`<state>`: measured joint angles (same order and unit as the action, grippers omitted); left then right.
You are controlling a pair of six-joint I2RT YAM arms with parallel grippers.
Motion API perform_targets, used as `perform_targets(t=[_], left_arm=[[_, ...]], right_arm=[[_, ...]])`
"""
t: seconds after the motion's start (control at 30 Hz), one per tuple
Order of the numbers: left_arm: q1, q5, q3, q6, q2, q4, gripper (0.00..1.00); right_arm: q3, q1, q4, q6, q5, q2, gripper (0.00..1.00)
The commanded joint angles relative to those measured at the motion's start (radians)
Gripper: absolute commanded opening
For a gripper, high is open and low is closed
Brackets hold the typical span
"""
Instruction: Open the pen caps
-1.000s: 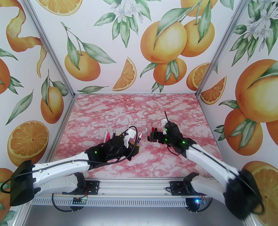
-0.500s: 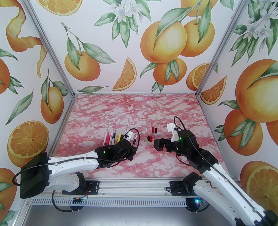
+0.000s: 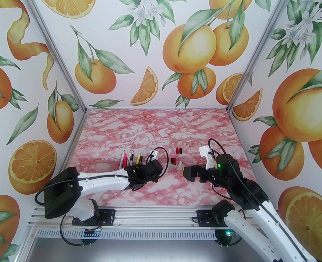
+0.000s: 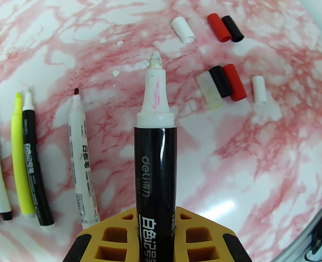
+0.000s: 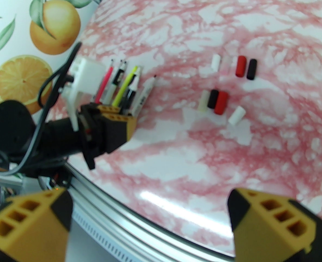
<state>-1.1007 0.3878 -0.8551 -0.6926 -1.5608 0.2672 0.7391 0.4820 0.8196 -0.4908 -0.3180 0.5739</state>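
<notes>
Eight stubby plastic pen caps (image 4: 221, 82) in white, clear, red and black lie in two short rows on the glossy pink-and-white marbled bench (image 3: 155, 124). Just left of them, the left gripper (image 4: 155, 217) is clenched on a black-barrelled marker pen (image 4: 154, 157) whose white tip is bare. Further left, more slim uncapped pens (image 4: 83, 160) lie side by side. The right gripper (image 5: 148, 201) hangs released above the bench's near edge. Around the bench stand walls (image 3: 150, 50) printed with oranges and leaves.
</notes>
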Motion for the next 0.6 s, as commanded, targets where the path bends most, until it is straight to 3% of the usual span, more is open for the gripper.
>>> perform_targets(t=[0.0,0.57], left_arm=[[-0.003,0.046,-0.059,-0.012,-0.046,0.053,0.05],[0.034,0.117,-0.222,-0.124,-0.251,0.212,0.02]], right_arm=[[0.020,0.004,0.033,0.008,0.013,-0.006,1.00],[0.010,0.004,0.046,-0.011,0.013,-0.020,1.00]])
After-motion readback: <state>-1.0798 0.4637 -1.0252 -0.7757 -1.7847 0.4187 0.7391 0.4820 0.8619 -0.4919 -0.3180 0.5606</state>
